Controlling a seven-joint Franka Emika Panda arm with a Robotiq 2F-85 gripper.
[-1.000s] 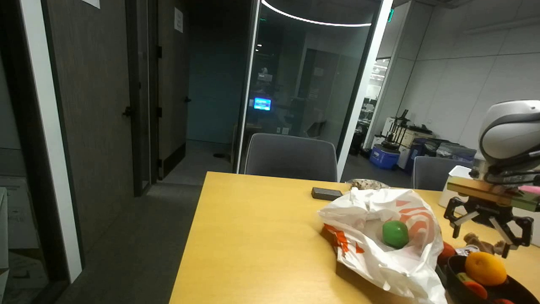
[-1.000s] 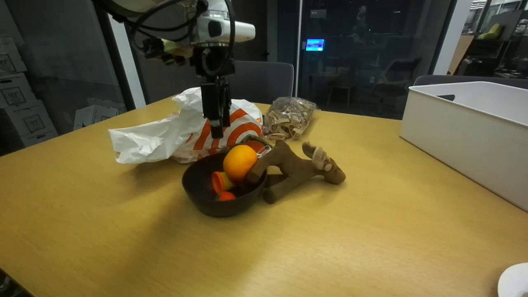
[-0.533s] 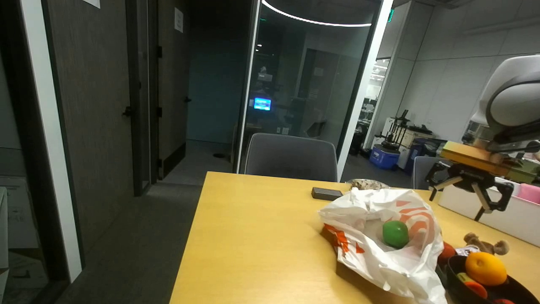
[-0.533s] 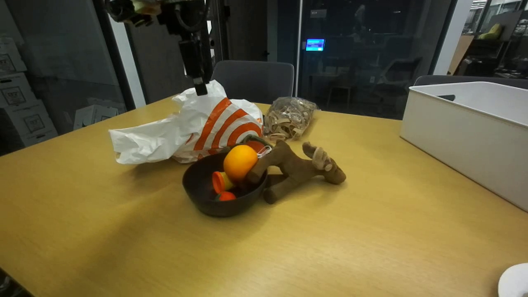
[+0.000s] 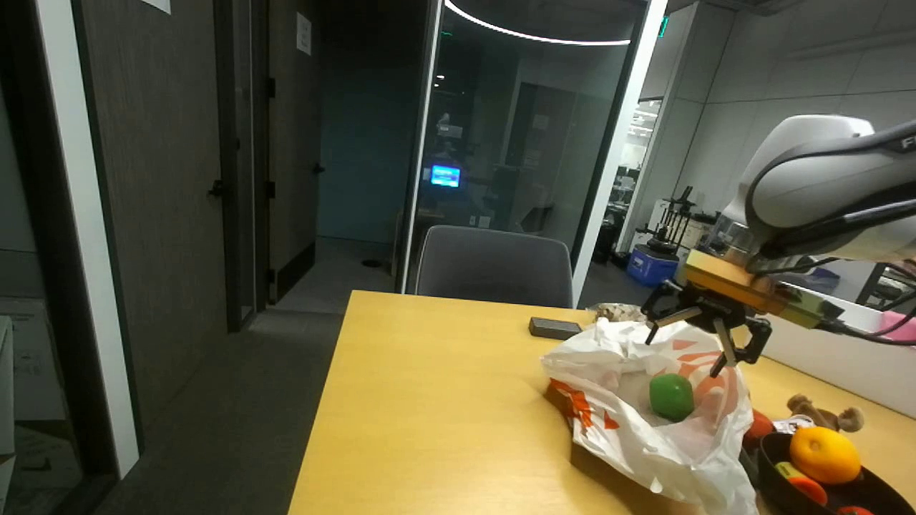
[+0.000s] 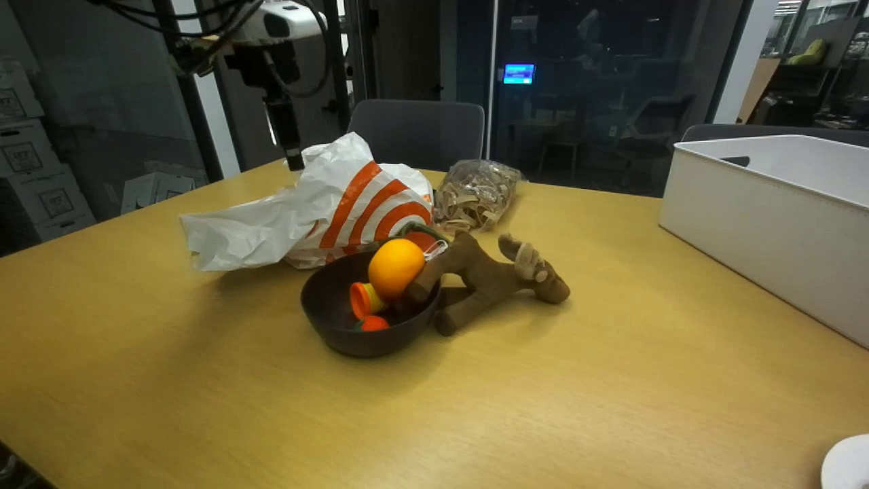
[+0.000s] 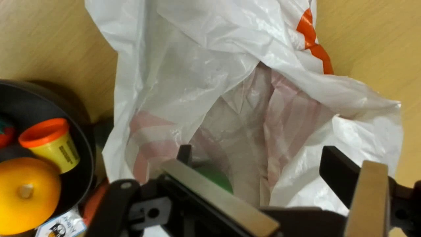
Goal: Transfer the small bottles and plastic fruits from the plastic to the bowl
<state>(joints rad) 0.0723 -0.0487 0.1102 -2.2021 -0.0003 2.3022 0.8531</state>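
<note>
The plastic, a white bag with orange-red print [image 5: 630,443], lies on the table with its mouth spread. A green plastic fruit [image 5: 671,397] sits inside it; in the wrist view a finger covers most of this green fruit [image 7: 215,177]. Above the bag hangs my gripper [image 5: 683,355], its jaws wide apart and nothing between them; bag folds show beyond the fingertips in the wrist view. Beside the bag, the dark bowl [image 6: 360,343] holds an orange fruit [image 6: 396,268], a small yellow bottle-like tub with an orange end [image 7: 54,144] and a red fruit [image 6: 373,323].
A brown plush moose [image 6: 495,278] leans on the bowl's rim. Between bowl and bag is a reddish round thing [image 5: 758,427]. A clear bag of pale pieces [image 6: 477,193], a dark flat block [image 5: 554,328] and a large white box [image 6: 767,224] also stand on the table.
My gripper has risen from beside the bowl and swung across to over the bag, dipping slightly again at the end. It stayed open. Bag, bowl and fruits have not moved.
</note>
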